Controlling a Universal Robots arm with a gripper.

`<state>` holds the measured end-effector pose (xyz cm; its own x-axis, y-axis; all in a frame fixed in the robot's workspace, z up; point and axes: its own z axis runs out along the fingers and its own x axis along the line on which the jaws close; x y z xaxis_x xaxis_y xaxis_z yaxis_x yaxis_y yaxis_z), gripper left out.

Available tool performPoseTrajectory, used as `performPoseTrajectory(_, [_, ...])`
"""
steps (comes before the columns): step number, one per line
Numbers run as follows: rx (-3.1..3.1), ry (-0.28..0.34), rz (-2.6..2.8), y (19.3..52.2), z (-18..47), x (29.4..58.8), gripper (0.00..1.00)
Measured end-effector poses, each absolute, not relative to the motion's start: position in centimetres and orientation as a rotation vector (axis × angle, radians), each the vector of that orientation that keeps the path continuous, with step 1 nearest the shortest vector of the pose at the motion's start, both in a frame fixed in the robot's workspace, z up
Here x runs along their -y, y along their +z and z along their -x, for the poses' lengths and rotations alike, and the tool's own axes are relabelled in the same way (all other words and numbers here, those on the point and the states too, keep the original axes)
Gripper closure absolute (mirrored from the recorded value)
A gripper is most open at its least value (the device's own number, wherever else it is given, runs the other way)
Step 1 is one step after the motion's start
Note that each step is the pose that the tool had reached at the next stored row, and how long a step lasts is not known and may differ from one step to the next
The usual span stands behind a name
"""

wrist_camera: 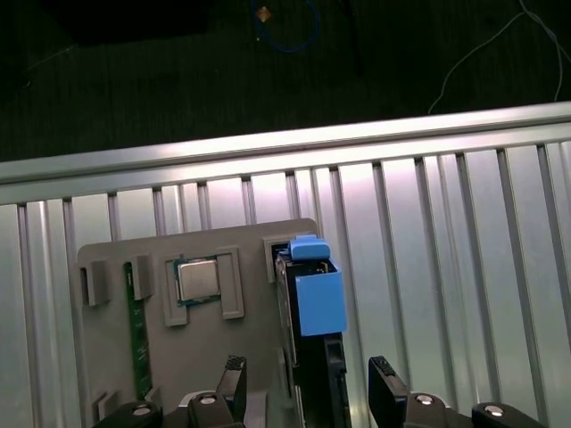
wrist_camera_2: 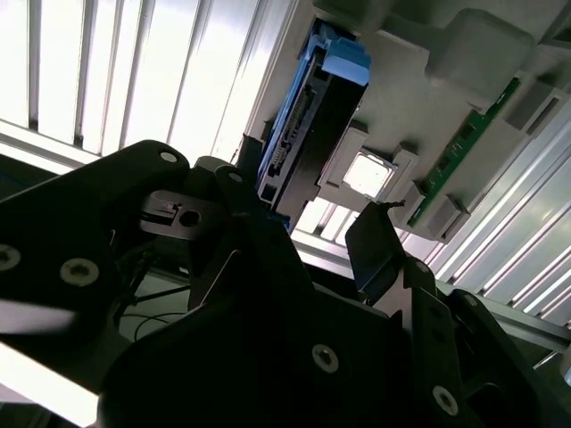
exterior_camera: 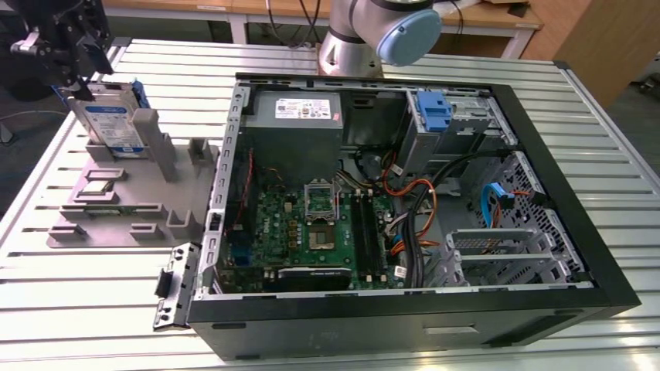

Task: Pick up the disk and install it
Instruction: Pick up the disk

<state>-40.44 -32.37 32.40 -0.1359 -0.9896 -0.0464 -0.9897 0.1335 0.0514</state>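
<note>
At the exterior view's left, your gripper [exterior_camera: 74, 83] hangs directly over the disk [exterior_camera: 108, 122]. The disk stands on edge in a slot at the far end of the grey parts fixture [exterior_camera: 144, 189]. Its white-and-blue label faces the camera, and the blue bracket shows along its far edge.

Jaws: spread. In the first wrist view the two black fingertips [wrist_camera: 234, 379] stand one on each side of the disk [wrist_camera: 312, 303]. A gap shows between each pad and the drive, so nothing is pinched. In the second wrist view the disk [wrist_camera_2: 299, 134] appears edge-on, connector end toward the camera, with one fingertip [wrist_camera_2: 375, 245] close beside it.

Also seated on the fixture, beside the disk, are a processor chip [wrist_camera: 198, 279] in a square recess and a green memory module [wrist_camera: 138, 325] on edge in its own slot. Both rest apart from the disk.

Just beside the fixture, toward the exterior view's right, the open computer case [exterior_camera: 413, 325] lies on the slatted metal table [exterior_camera: 83, 309]. Within it you see the grey power supply [exterior_camera: 297, 116] at the far side, the green motherboard [exterior_camera: 309, 232] nearer the camera, and a blue bracket [exterior_camera: 434, 112] in the drive cage. The arm's base [exterior_camera: 372, 35] rises behind the case.
</note>
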Motion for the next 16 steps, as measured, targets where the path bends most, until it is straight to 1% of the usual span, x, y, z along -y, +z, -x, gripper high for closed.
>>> performPoseTrajectory(16, [-2.357,0.104,2.068,31.28,40.70,32.37,0.35])
